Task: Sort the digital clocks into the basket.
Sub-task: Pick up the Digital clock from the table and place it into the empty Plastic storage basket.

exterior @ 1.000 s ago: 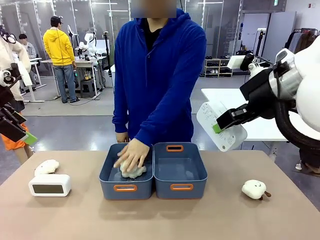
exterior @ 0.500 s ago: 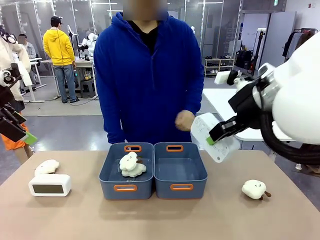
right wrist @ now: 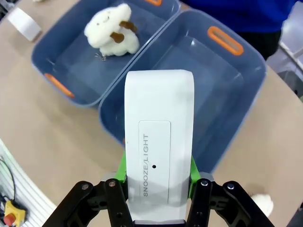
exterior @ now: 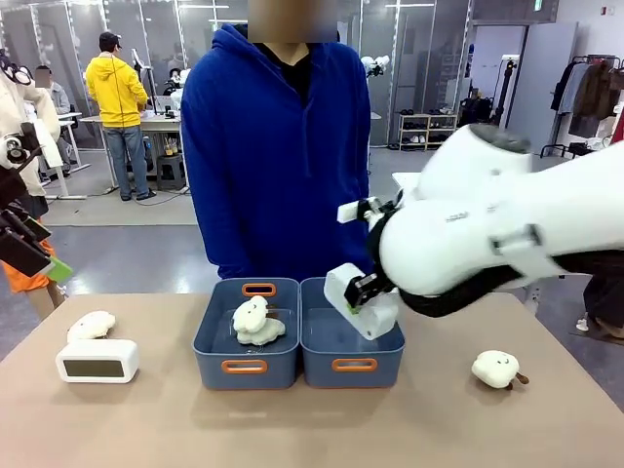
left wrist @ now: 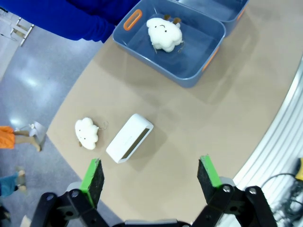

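The right gripper (exterior: 362,291) clamps a white clock (right wrist: 158,127) by its sides, just above the empty basket (exterior: 317,370), presumably so it drops in clear of the plush toy (exterior: 255,320) in the neighbouring bin (exterior: 210,363). The second clock (left wrist: 129,137) lies on the table (exterior: 312,429) well left of that basket, below the left gripper (left wrist: 150,168), jaws spread wide.

Open-plan robotics laboratory. Indicators: glass partition walls (exterior: 68,29) at 11 o'clock; a work bench (exterior: 164,122), a person (exterior: 115,93) standing beside it, at 10 o'clock; a shelf rack (exterior: 424,132) at 1 o'clock; polished grey floor (exterior: 117,210).
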Controlling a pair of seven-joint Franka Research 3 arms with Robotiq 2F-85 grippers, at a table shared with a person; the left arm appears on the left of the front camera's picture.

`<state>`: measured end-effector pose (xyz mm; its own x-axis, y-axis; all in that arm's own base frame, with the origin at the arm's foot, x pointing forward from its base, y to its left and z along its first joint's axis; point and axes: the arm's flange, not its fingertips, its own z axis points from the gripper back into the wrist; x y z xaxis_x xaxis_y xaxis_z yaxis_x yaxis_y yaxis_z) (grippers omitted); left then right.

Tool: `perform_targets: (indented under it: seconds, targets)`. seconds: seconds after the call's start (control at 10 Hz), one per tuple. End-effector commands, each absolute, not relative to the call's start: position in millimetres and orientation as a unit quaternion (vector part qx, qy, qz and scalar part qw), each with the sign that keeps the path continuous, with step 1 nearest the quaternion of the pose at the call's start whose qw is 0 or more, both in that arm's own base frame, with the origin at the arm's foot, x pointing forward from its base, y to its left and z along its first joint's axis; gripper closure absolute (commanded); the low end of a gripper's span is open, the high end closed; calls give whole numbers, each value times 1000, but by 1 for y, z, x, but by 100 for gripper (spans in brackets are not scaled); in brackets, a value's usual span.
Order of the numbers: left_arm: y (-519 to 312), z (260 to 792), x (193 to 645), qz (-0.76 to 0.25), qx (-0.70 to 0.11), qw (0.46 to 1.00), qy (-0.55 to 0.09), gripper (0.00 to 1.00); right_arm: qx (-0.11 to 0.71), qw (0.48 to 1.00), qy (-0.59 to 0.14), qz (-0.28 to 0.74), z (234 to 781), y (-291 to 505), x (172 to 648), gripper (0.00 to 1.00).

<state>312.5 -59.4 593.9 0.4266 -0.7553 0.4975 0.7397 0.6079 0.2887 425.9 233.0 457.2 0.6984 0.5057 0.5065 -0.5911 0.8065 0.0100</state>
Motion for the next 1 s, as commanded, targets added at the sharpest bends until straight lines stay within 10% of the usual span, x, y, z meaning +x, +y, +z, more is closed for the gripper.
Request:
perform_targets:
  seconds: [0.0,0.4,0.8,0.9]
  targets:
    - [-60,597,313,-444,18,846,-294,0,66,919,-237,308,447,249,451,52]
    - [-60,597,313,-444,18,846,-294,0,65,923,-207,317,406,245,487,52]
    - [-60,597,313,-444,18,846,-294,0,73,925,-203,313,403,235,484,0]
    - [-60,597,313,-444,18,846,-294,0,74,925,-206,312,405,233,483,0]
